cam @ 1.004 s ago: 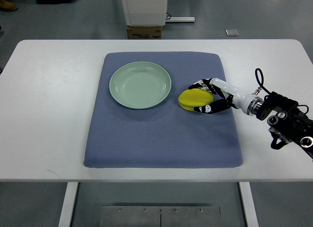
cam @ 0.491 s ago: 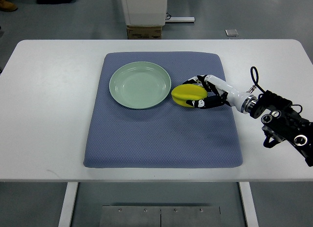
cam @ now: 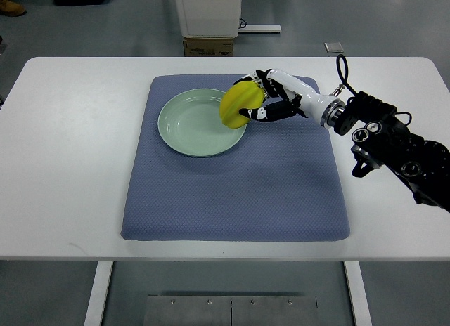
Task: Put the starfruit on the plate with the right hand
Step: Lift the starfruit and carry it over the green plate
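The starfruit [cam: 241, 105] has moved over the plate [cam: 184, 126] rim, smooth, yellow, gripped by the right hand [cam: 266, 101].

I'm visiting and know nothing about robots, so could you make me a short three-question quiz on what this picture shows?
1. True or false: the right robot hand is grasping the yellow starfruit.
2. Where does the starfruit appear in the top view?
A. Over the right rim of the green plate
B. On the bare white table
C. At the near edge of the blue mat
3. Fill in: the plate rests on the blue ____.

Key: 1. True. 2. A. 3. mat.
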`<state>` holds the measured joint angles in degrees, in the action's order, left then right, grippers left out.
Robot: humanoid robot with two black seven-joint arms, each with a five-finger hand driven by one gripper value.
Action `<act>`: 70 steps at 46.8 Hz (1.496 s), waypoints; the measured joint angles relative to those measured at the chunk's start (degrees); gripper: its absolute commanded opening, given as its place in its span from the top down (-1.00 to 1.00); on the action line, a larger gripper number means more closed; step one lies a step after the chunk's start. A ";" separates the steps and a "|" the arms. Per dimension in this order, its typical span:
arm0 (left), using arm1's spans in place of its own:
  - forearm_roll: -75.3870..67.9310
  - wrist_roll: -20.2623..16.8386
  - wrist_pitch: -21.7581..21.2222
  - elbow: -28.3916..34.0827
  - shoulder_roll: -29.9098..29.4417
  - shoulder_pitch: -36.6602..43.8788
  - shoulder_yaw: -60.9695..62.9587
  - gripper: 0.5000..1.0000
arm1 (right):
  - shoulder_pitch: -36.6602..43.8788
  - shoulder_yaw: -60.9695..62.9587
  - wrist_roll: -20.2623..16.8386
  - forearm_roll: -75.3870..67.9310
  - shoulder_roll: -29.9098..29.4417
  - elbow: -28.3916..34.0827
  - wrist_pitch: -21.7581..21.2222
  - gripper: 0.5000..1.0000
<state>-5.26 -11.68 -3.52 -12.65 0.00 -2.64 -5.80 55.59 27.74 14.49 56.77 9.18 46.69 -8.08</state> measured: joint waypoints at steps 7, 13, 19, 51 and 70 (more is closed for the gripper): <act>0.00 0.00 0.00 0.00 0.00 0.02 0.00 -1.00 | 0.71 -0.94 -0.98 0.29 -3.41 -2.07 0.03 1.00; -0.01 0.00 0.00 0.00 0.00 0.01 -0.01 -1.00 | 2.87 -2.37 -1.53 0.32 -7.05 -5.24 1.68 1.00; -0.02 0.00 0.00 0.00 0.00 0.04 -0.02 -1.00 | 4.35 -2.56 -1.73 0.18 -9.12 -7.79 2.58 1.00; -0.01 0.00 0.00 0.00 0.00 0.00 0.00 -1.00 | 4.54 -9.31 -4.91 0.10 -9.17 -9.38 6.66 1.00; 0.00 0.00 0.01 0.00 0.00 0.00 -0.02 -1.00 | 3.72 -11.01 -6.40 -0.24 -9.17 -8.02 8.58 0.37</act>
<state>-5.26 -11.69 -3.51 -12.66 0.00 -2.64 -5.83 59.31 16.73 8.09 56.53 0.00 38.67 0.50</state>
